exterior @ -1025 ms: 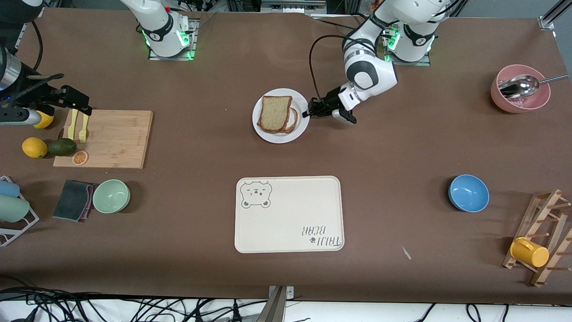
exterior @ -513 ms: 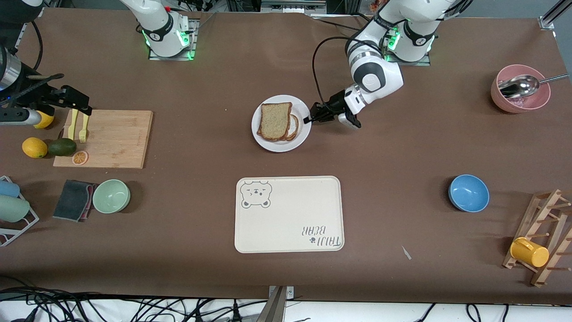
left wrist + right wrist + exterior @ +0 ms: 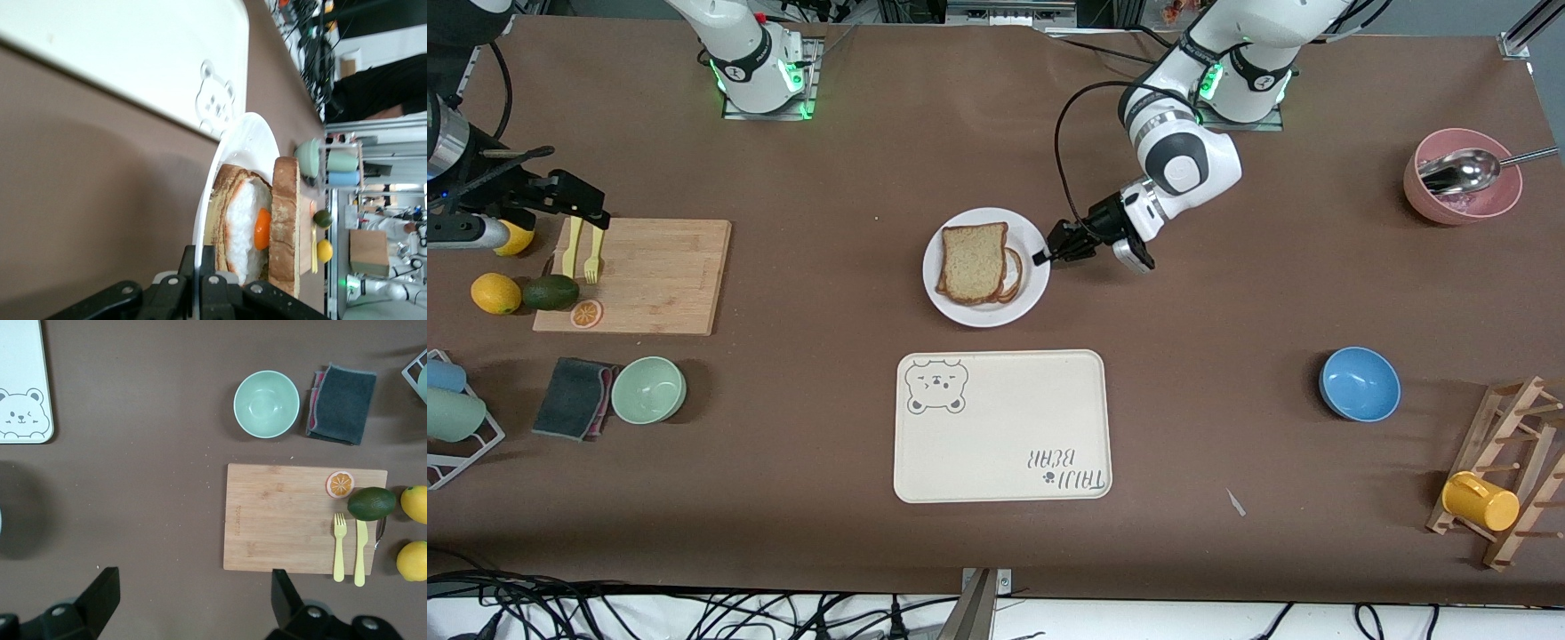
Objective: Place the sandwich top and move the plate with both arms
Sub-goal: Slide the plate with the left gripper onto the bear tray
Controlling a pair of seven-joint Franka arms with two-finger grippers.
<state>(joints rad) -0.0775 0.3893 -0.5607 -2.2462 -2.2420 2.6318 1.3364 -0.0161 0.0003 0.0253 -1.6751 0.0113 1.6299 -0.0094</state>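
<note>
The white plate sits mid-table, just farther from the front camera than the tray. On it the sandwich top, a speckled tan slice, lies on a lower slice with a fried egg. My left gripper is shut on the plate's rim at the left arm's side. In the left wrist view the fingers clamp the thin rim of the plate, with the egg under the top slice. My right gripper waits open and empty above the cutting board's end; its wrist view shows the fingers wide apart.
A cream bear tray lies nearer the front camera than the plate. A wooden cutting board with cutlery, a green bowl and a grey cloth are at the right arm's end. A blue bowl and a pink bowl are at the left arm's end.
My left gripper has moved the plate with the sandwich toward the front camera, closer to the tray. The right arm has not moved.
</note>
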